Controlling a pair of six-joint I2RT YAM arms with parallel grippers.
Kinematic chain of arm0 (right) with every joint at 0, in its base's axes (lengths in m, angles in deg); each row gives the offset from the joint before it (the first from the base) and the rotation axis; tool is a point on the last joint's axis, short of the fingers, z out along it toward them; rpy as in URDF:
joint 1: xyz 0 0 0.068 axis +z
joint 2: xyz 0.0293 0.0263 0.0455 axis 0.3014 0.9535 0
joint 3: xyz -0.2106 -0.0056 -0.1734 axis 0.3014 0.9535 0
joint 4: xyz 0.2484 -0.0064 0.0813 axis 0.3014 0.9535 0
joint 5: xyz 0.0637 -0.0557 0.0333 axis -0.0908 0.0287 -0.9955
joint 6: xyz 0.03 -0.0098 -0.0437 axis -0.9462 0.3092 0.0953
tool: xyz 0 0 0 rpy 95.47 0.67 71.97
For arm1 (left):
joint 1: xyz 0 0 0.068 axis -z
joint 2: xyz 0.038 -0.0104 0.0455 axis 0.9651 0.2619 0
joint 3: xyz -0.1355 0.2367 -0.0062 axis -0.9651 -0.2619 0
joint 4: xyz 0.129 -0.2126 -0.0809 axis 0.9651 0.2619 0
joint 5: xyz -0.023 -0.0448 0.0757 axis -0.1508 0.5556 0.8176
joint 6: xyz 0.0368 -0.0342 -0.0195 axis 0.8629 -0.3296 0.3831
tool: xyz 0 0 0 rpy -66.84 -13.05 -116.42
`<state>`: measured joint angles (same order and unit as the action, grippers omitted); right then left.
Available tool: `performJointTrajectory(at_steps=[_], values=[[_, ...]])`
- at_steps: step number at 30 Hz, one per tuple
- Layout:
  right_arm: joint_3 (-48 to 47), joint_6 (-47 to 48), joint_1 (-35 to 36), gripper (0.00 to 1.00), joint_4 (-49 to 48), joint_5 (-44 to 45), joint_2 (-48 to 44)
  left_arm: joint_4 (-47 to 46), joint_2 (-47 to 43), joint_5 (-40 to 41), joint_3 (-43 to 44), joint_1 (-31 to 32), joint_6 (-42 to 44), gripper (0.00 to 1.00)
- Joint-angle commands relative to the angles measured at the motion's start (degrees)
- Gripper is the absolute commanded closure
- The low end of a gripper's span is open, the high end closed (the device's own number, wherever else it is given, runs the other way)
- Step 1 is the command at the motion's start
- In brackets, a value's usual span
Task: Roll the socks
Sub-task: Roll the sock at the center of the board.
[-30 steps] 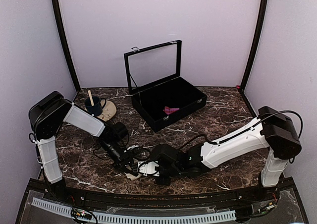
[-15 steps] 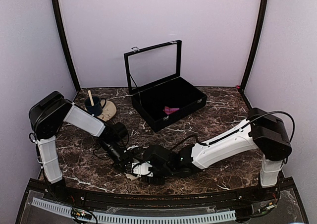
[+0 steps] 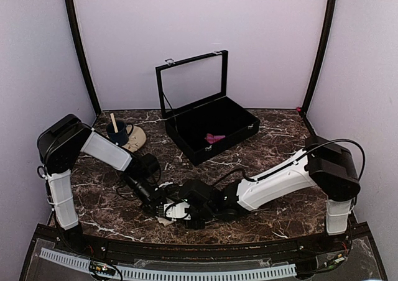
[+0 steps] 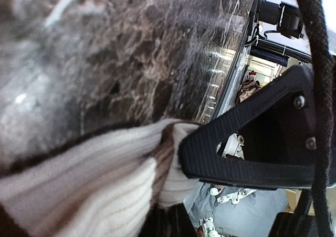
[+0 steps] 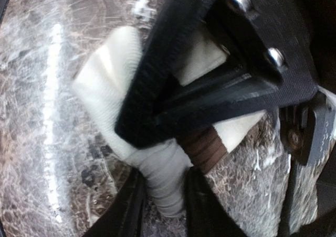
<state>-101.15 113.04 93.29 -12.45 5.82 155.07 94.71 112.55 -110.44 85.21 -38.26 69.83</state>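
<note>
The cream ribbed cloth sock (image 3: 165,212) (image 4: 94,179) (image 5: 105,90), banded with brown, is lying bunched at six o'clock on the dark marbled stone counter (image 3: 280,138). The left gripper (image 3: 158,204) is pinching its ribbed edge tight. The right gripper (image 3: 175,211) (image 5: 163,195), jaws narrow, is squeezing a rolled end between them. Toward twelve o'clock, the magenta-pink cloth sock (image 3: 215,138) is resting crumpled inside the open black rectangular case (image 3: 185,145).
</note>
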Motion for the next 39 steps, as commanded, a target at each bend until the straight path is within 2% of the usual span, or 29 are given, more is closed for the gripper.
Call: performJointTrajectory(at_steps=[1, 8, 15, 19, 25, 31, 39], values=[[-0.32, 0.14, -1.08, 0.8, 1.56, -0.69, 1.76, 2.23, 0.51, 0.96, 0.86, -0.94, 1.35, 1.0], [-0.46, -0.65, -1.53, 1.0, 4.91, -4.27, 2.43, 3.95, 0.34, 1.61, 2.33, -0.96, 2.7, 0.99], [-3.71, -3.42, -1.82, 1.0, 9.61, -6.3, 3.56, 4.41, -3.09, 5.65, 2.33, -3.07, 1.8, 0.72], [-4.13, -7.16, -1.89, 1.0, 11.15, -3.89, 3.69, 2.8, -7.12, 7.78, 1.21, -4.26, -0.33, 0.65], [-6.43, -16.26, -1.97, 1.0, 14.85, -1.06, 3.73, -0.53, -13.51, 15.42, -1.34, -4.74, -4.68, 0.62], [-11.11, -26.61, -1.5, 1.0, 21.74, 0.62, 4.48, -4.38, -21.33, 28.34, -4.29, -4.84, -10.55, 0.61], [-19.72, -35.62, -1.35, 1.0, 33.72, -3.81, 6.85, -13.8, -36.05, 42.29, -13.39, -4.78, -20.69, 0.63]])
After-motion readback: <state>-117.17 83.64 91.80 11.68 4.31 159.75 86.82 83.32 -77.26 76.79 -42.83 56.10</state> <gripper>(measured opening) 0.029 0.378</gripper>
